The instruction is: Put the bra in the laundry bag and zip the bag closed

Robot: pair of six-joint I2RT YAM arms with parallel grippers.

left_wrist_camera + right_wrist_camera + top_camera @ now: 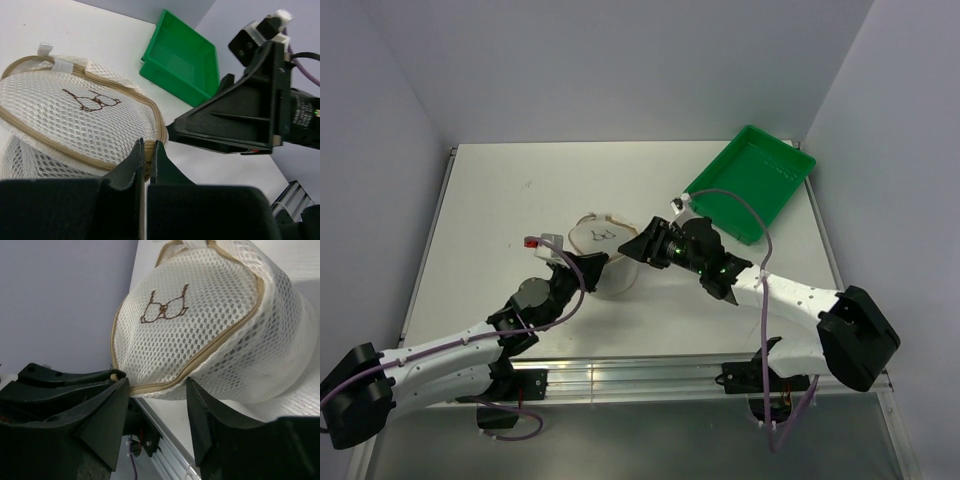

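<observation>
The laundry bag (603,252) is a white mesh drum with tan zipped rims, standing mid-table. Its lid carries a brown bra drawing and shows in the left wrist view (75,115) and the right wrist view (210,325). The bra is hidden; no black fabric shows. My left gripper (586,264) (148,146) is shut on the lid's tan rim. My right gripper (640,248) (157,386) is open, its fingertips (122,385) against the lid's tan rim on the bag's right side. It faces the left gripper (75,377).
A green plastic tray (752,185) (182,55) sits at the back right, just behind the right arm. A small white tag (45,48) sticks out of the bag's far rim. The table's metal front edge (650,372) runs below both arms.
</observation>
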